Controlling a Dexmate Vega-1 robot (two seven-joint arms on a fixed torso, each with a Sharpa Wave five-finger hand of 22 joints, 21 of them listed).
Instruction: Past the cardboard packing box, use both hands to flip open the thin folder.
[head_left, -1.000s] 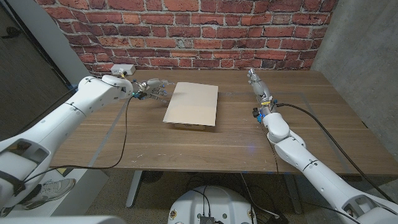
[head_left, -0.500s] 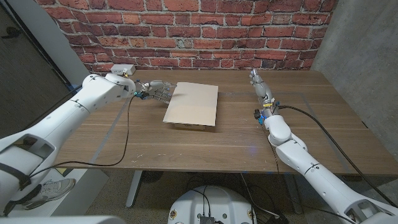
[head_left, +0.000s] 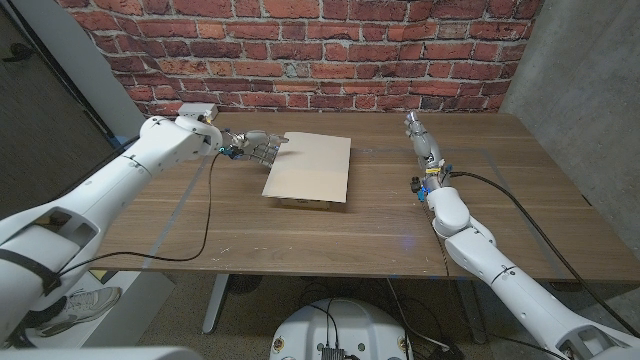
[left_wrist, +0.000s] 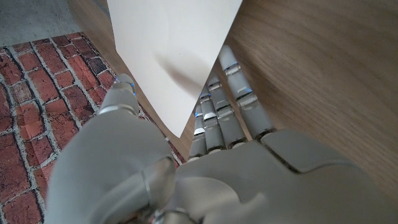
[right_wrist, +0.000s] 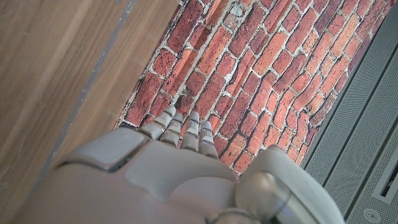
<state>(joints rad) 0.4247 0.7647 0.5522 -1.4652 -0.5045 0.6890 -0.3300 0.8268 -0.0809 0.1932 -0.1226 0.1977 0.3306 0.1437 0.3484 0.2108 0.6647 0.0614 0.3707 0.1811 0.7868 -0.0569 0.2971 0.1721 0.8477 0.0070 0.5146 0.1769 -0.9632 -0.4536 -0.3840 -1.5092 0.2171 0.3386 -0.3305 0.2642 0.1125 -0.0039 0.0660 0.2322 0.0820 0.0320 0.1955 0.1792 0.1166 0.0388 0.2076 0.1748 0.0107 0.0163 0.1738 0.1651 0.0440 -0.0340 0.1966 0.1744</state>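
The thin folder (head_left: 309, 168) lies closed on the wooden table (head_left: 330, 225), its near edge propped on something low and brown that peeps out beneath it, probably the cardboard packing box (head_left: 305, 201); most of that thing is hidden, so I cannot be sure what it is.

At the folder's far-left corner the left hand (head_left: 255, 147) is placed to start the flip. In the left wrist view its fingers (left_wrist: 219, 112) reach under the pale cover (left_wrist: 171, 53) while the thumb (left_wrist: 122, 96) rides beside or above the edge. I judge this a loose bracket around the corner, with nothing clamped yet; whether any pad presses the sheet is hard to make out.

Well to the right of the folder, the right hand (head_left: 418, 135) stands with fingers straight and together, holding nothing, apparently waiting its turn. Its fingers (right_wrist: 180, 130) point toward the brick wall (right_wrist: 236, 56) beyond the table's far edge.
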